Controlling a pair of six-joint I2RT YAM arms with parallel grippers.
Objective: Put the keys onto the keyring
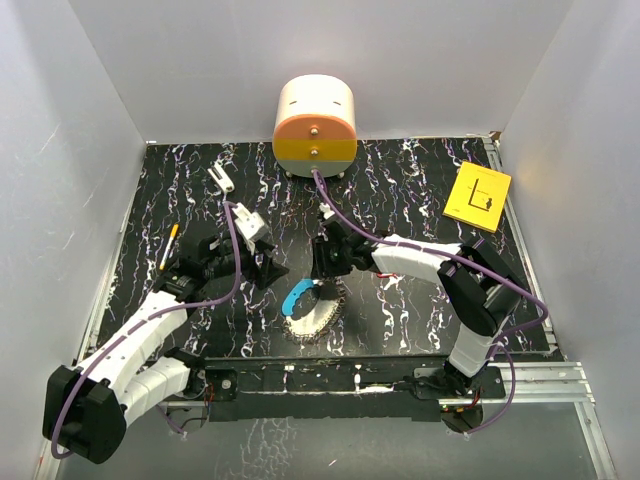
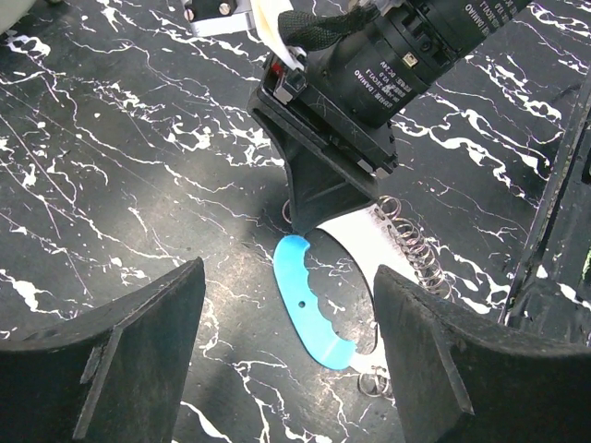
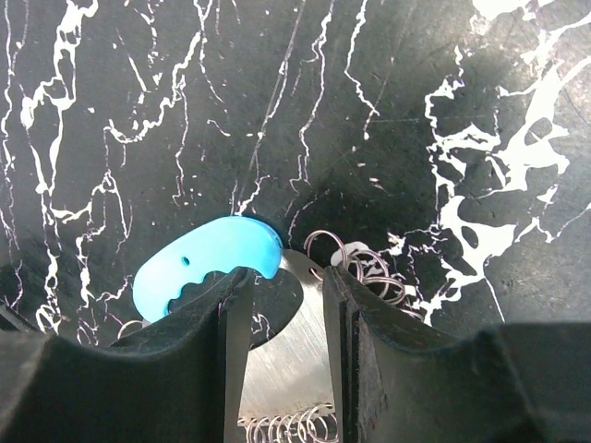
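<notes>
1. keyring (image 1: 318, 326) lies flat on the black marbled table (image 1: 420, 300), near the front edge and roughly midway between the two arm bases
2. its blue band (image 2: 309, 314) is on the left arm's side and the wire coil (image 2: 416, 249) on the right arm's side; a pale shiny patch sits inside the loop
3. right gripper (image 3: 284, 277) is down on the far end of the loop, where the band meets the coil
4. right jaws are narrow, with the shiny patch showing in the gap between the fingers (image 3: 365, 351); can't tell whether they actually pinch anything
5. left gripper (image 2: 288, 277) sits just left of the ring, pointed at it, jaws wide with nothing between them; the ring lies ahead of the fingers (image 2: 138, 351), not touching
6. yellow card (image 1: 477, 197) lies at the far right of the table, well apart from both arms
7. a white and orange drum (image 1: 315, 125) stands at the back edge, centre
</notes>
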